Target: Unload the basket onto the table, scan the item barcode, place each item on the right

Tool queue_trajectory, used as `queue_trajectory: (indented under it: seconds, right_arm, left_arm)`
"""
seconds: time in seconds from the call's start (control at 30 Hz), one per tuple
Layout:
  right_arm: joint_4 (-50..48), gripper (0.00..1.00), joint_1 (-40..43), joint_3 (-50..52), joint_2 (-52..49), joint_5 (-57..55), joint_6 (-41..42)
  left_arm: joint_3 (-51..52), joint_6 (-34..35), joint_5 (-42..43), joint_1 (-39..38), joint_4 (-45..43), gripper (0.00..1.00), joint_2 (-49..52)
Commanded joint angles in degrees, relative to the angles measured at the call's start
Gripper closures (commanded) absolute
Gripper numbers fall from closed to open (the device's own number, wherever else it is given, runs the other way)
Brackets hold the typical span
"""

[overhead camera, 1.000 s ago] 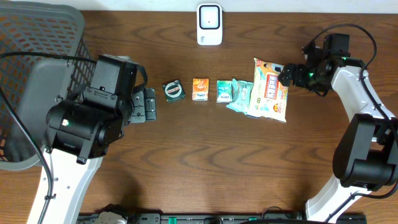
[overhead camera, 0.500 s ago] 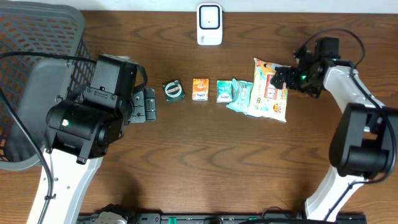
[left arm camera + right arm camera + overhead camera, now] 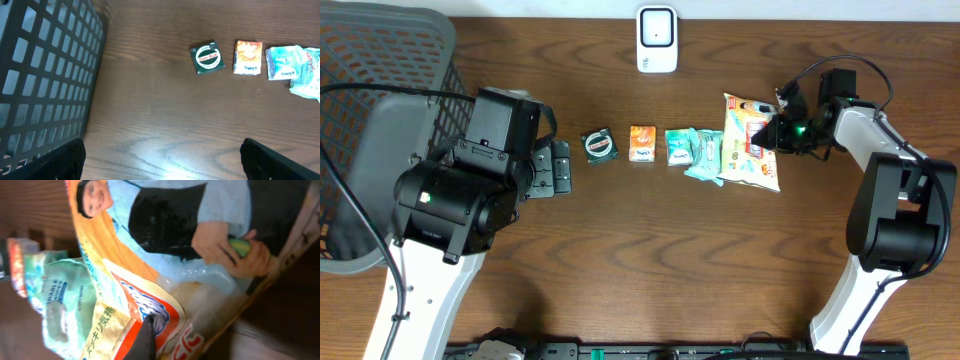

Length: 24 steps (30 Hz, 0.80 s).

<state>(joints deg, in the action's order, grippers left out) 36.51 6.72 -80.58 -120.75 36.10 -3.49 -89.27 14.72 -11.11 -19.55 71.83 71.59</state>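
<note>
overhead: we see the right gripper point(image 3: 776, 130) with jaws together on the right edge of the snack bag point(image 3: 748, 160), rightmost item on the table point(image 3: 650, 260) | right wrist: only here we read the bag's print close up | left wrist: left gripper point(image 3: 162, 162) jaws wide apart, beside the basket point(image 3: 45, 75)

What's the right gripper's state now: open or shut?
Shut. Overhead, the right gripper sits at the right edge of the snack bag; its wrist view shows a finger pressed on the bag, apparently pinching it.
</note>
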Motion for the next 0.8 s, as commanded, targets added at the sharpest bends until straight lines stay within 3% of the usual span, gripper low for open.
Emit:
queue_trajectory:
  seconds: [0.0,0.1,0.23,0.57,0.77]
  right_arm:
    - [1.1,0.99,-0.2,0.4,-0.6,0.3,-1.2]
    - [2.1,0.99,0.2,-0.7,2.2,-0.8,-0.1]
    - [4.3,0.99,0.3,-2.9,8.8,-11.4,4.5]
    - [9.6,0.99,-4.8,-3.7,21.8,-55.2,12.0]
    - [11.7,0.99,-7.4,-2.3,18.9,-58.5,12.0]
  left_arm:
    - [-0.5,-0.5,-1.0,0.3,0.2,0.02,0.3]
    - [-0.5,-0.5,-1.0,0.3,0.2,0.02,0.3]
    - [-0.5,-0.5,-1.0,0.3,0.2,0.02,0.3]
    - [-0.5,-0.5,-1.0,0.3,0.2,0.02,0.3]
    - [-0.5,-0.5,-1.0,0.3,0.2,0.02,0.3]
